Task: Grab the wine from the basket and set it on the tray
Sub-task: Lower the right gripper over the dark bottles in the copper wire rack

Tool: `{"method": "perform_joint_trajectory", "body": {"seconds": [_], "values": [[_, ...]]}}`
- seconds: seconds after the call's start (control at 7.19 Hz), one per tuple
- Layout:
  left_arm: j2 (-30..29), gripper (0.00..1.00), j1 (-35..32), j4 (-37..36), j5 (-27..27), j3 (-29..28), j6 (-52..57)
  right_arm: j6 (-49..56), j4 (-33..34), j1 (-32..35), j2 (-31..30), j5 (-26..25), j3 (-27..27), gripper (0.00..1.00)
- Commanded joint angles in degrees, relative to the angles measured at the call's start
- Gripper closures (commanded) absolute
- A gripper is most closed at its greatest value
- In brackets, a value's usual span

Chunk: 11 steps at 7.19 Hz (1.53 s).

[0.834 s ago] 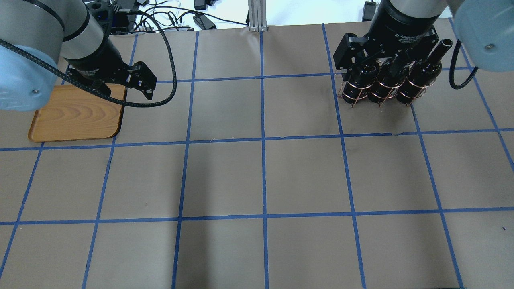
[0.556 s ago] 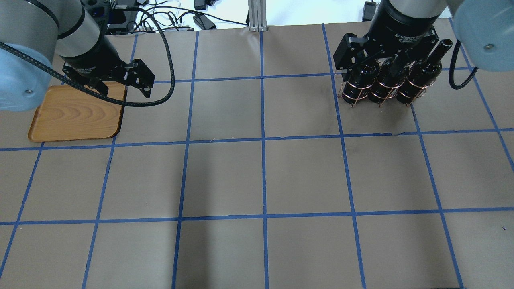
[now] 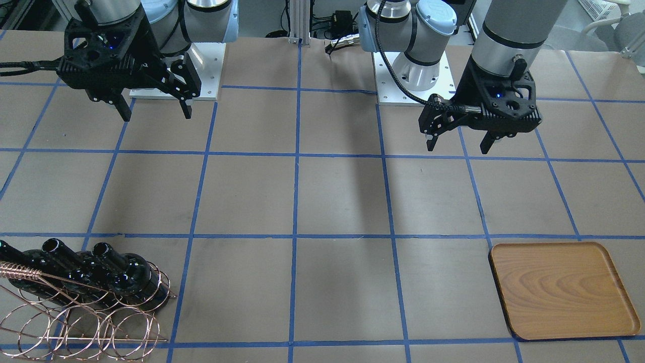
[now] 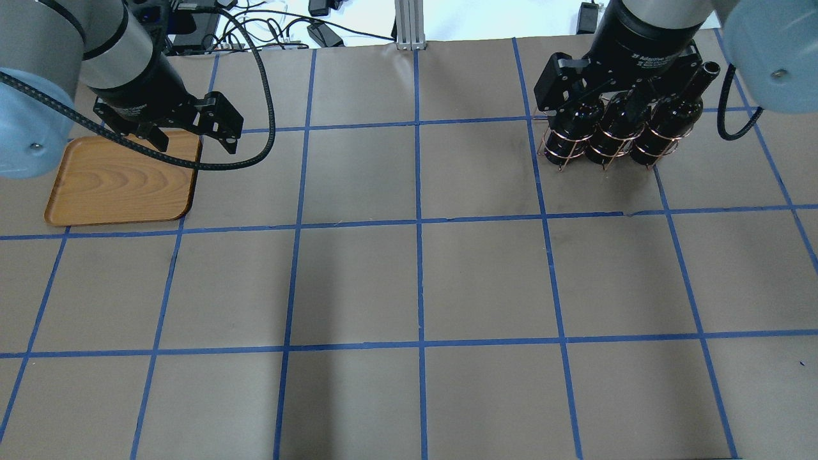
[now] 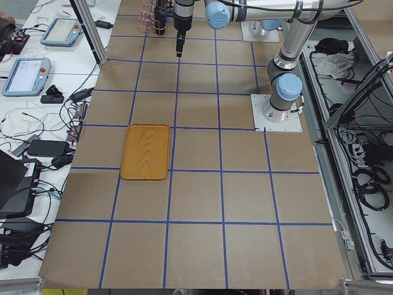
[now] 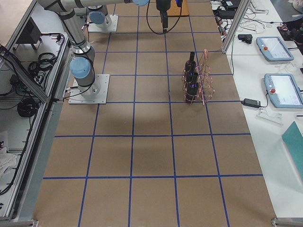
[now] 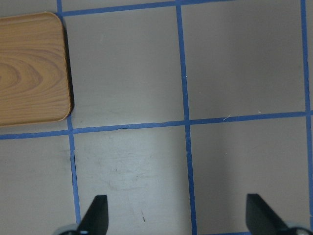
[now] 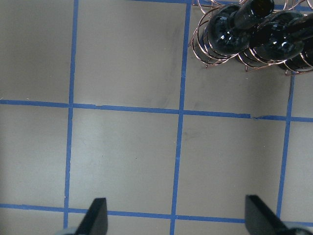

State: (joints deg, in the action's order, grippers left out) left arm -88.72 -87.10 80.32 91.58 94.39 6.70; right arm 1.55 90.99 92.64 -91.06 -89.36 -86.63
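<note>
Right gripper [image 3: 155,112] and left gripper [image 3: 457,147] both hang wide open, empty, above the brown paper-covered table [image 3: 342,196] gridded with blue tape [image 3: 295,201].

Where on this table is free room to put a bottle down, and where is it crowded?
The tray is wholly bare. The wide table between tray and basket is also free. It is crowded only at the basket, where three bottles stand side by side.

Basket [image 3: 83,322] and handle [image 3: 22,272] fence the bottles [image 3: 126,275], necks exposed.
</note>
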Motion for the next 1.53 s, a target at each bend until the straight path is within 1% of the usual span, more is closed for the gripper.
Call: {"method": "perform_joint_trajectory", "body": {"seconds": [0.0, 0.14, 0.28, 0.42, 0.7, 0.83, 0.97, 1.25, 1.39], "values": [[-0.1, 0.00, 0.0, 0.0, -0.2, 0.3, -0.1, 0.3, 0.0, -0.1, 0.4, 0.8, 0.0, 0.00], [-0.1, 0.00, 0.0, 0.0, -0.2, 0.4, -0.2, 0.4, 0.9, -0.3, 1.3, 0.9, 0.1, 0.00], [-0.1, 0.00, 0.0, 0.0, -0.3, 0.5, -0.7, 0.3, 1.2, -1.5, 3.9, 0.8, 1.1, 0.00], [-0.2, 0.00, 0.0, -0.1, -0.3, 0.6, -0.7, 0.5, 1.2, -4.4, 6.3, 0.9, 3.2, 0.00], [-0.3, 0.00, 0.0, -0.6, -0.2, 0.6, 0.2, 1.7, 2.6, -7.8, 13.7, 0.5, 10.3, 0.00], [-0.4, 0.00, 0.0, -0.7, -0.3, 0.6, 0.1, 5.2, 3.7, -9.9, 16.6, 0.2, 12.3, 0.00], [-0.3, 0.00, 0.0, -0.7, -0.3, 0.6, 0.2, 8.9, 5.4, -13.2, 17.9, 0.7, 12.5, 0.00], [-0.4, 0.00, 0.0, -0.7, -0.3, 0.6, 0.2, 10.9, 8.4, -14.0, 20.7, 0.2, 12.5, 0.01], [-0.4, 0.00, 0.0, -0.7, -0.2, 0.6, 0.2, 10.9, 8.6, -14.0, 21.4, 0.2, 12.5, 0.02]]}}
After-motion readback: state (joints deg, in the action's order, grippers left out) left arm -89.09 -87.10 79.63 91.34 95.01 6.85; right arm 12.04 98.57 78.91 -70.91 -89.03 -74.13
